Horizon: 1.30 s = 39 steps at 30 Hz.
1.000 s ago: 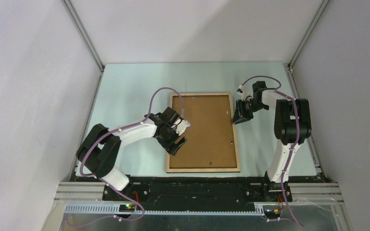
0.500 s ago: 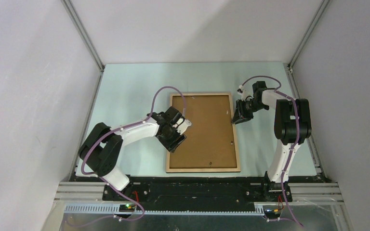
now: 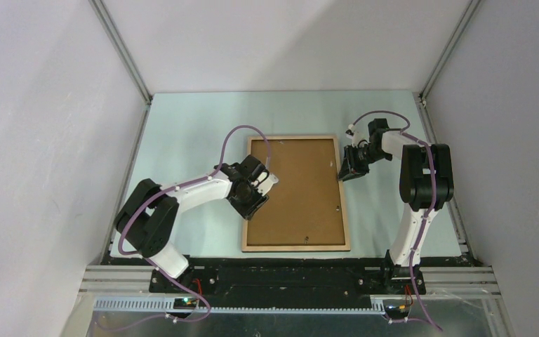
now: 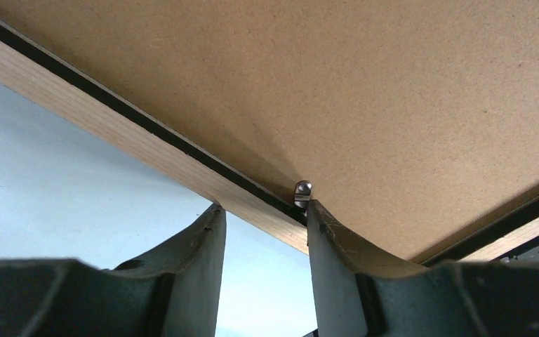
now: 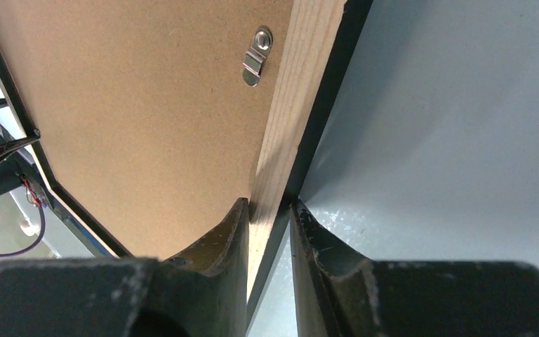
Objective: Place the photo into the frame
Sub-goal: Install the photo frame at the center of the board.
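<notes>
The frame (image 3: pixel 296 246) lies face down on the table, light wood rails up, with the brown backing board (image 3: pixel 302 189) set in it. The photo is hidden. My left gripper (image 3: pixel 256 191) is shut on the frame's left rail; in the left wrist view (image 4: pixel 261 223) its fingers straddle the rail (image 4: pixel 147 133), and the right finger (image 4: pixel 323 239) touches a small metal tab (image 4: pixel 302 191). My right gripper (image 3: pixel 344 170) is shut on the frame's right rail (image 5: pixel 302 91), one finger on the board side (image 5: pixel 228 239) and one on the outer side.
The pale green table (image 3: pixel 189 133) is walled at the left, the back and the right. A second metal tab (image 5: pixel 255 60) sits beside the right rail, on the backing board (image 5: pixel 147 105). Purple cables run along both arms.
My left gripper has moved a little towards the far side along the frame's left rail, up to the metal tab. The right arm and the frame have not moved.
</notes>
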### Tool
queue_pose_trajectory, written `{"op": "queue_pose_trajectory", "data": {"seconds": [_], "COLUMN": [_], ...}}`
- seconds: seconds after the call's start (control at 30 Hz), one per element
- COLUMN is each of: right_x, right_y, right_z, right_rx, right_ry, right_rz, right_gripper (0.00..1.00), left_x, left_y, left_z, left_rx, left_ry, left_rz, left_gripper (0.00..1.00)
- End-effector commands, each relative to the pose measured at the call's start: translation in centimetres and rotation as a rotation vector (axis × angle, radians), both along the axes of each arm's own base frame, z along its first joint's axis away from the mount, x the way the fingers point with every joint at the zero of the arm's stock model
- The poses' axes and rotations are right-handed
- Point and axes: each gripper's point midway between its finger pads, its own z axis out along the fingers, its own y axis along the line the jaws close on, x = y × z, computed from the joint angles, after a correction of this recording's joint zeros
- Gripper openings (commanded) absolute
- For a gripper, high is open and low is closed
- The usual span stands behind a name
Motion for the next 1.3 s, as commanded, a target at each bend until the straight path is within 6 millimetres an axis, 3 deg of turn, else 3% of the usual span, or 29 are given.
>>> {"op": "queue_pose_trajectory", "data": {"seconds": [0.0,0.1,0.3,0.5,0.97,1.27], "right_x": [0.26,0.24,0.28,0.29,0.24,0.25], "right_y": [0.90,0.95,0.88,0.87,0.81,0.84], "right_z": [0.77,0.78,0.82,0.83,0.85,0.87], "right_rx": [0.062,0.064,0.065,0.065,0.077,0.079], "right_ry": [-0.013,-0.013,-0.014,-0.015,-0.010,-0.008], "right_rz": [0.032,0.034,0.032,0.032,0.029,0.027], "right_gripper": [0.03,0.03,0.03,0.03,0.03,0.03], "left_x": [1.85,1.92,1.92,2.03,1.97,2.15], "left_y": [-2.03,-2.08,-2.14,-2.08,-1.38,-1.29], "left_z": [0.56,0.83,0.97,0.89,0.51,0.49], "left_rx": [-0.060,-0.066,-0.071,-0.063,-0.034,-0.026], "left_ry": [-0.079,-0.088,-0.088,-0.092,-0.100,-0.109], "left_rz": [-0.049,-0.051,-0.053,-0.054,-0.062,-0.066], "left_gripper": [0.36,0.36,0.62,0.67,0.56,0.40]}}
